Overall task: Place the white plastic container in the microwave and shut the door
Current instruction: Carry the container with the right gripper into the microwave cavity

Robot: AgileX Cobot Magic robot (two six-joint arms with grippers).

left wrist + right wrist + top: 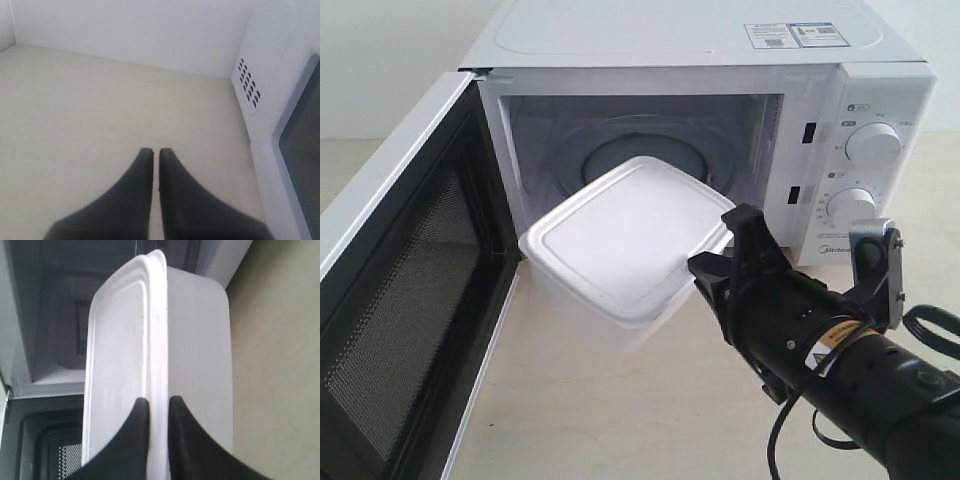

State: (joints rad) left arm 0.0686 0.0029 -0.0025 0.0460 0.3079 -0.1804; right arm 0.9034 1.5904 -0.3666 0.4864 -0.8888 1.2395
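The white plastic container (pixel 620 245) hangs tilted in the air at the mouth of the microwave (pixel 720 110), its far end just inside the opening above the glass turntable (pixel 630 155). My right gripper (pixel 720 255) is shut on the container's (pixel 150 330) rim, one finger on the lid and one under the lip; the right gripper (pixel 159 401) shows this edge-on. The door (pixel 400 300) stands wide open at the left, black inner face and mesh window showing. My left gripper (pixel 156 151) is shut on nothing, over bare table beside the microwave's vented side (pixel 250 85).
Two round knobs (pixel 872 143) sit on the microwave's right panel, close above my right arm. A black cable (pixel 930 325) loops beside that arm. The cream table (pixel 580 400) lies below the container, between the open door and the arm.
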